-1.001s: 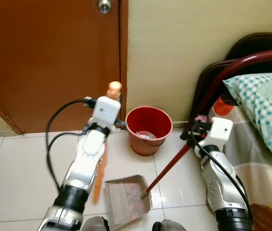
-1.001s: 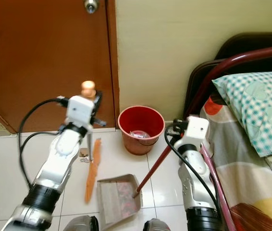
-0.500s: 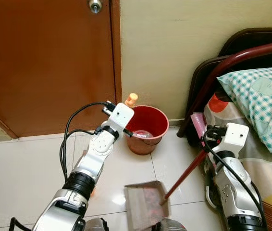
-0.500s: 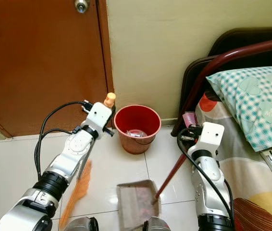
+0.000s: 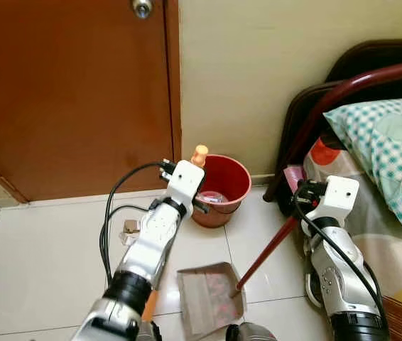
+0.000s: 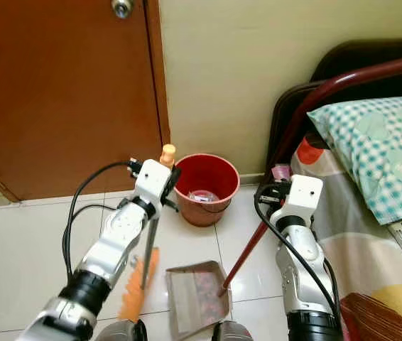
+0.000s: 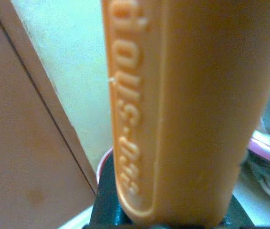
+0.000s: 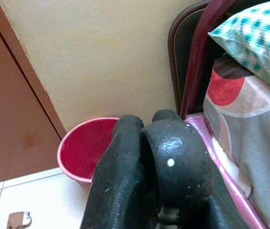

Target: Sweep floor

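Orange broom stands on the tiles at 9 o'clock of the dustpan, left gripper clamped on its handle. Right gripper closed around dustpan's red handle. Red bucket at 12 o'clock, bed at 3.

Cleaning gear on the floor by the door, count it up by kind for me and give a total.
Broom: 1, held by the left gripper
Dustpan: 1, its long handle at the right gripper
Red bucket: 1
Total: 3
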